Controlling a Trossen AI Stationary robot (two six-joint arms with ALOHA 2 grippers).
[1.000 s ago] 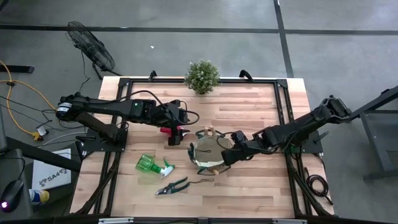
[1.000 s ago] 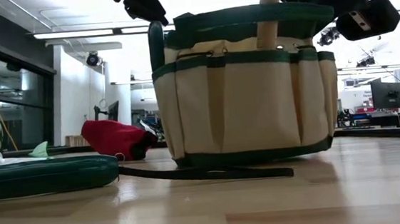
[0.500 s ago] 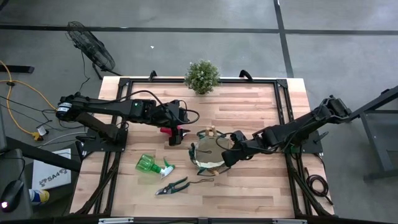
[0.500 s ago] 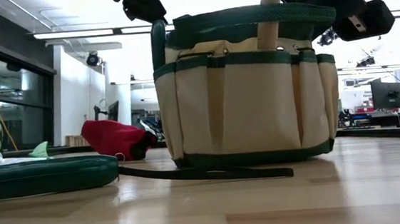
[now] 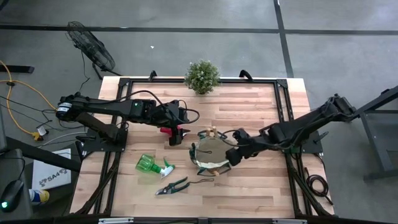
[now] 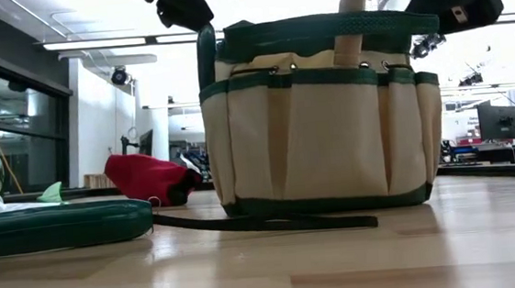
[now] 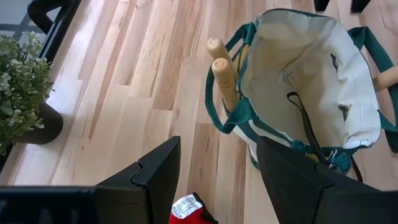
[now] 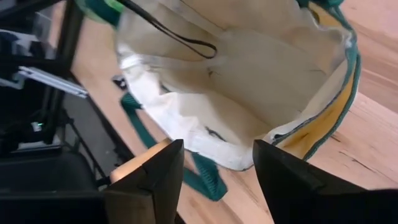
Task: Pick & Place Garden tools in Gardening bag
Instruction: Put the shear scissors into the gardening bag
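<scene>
Gardening bag (image 5: pixel 210 155) holds wooden handles; right gripper (image 5: pixel 234 156), fingers apart and empty over its rim, should lift clear; left gripper (image 5: pixel 176 133), spread, hovers above the red glove (image 5: pixel 165 130).

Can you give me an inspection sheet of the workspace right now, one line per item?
Surface: light wooden table in a black frame.
Job's things: gardening bag upright at centre, three wooden handles sticking up from its outer pockets; green spray bottle and pruners lying near the front edge; red glove under the left arm.
Clutter: potted plant at the far edge.
Grippers: left gripper open above the glove; right gripper open at the bag's rim, holding nothing.
Cables: yellow cable on the floor, left of the table.
Surroundings: fan on the grey floor.
</scene>
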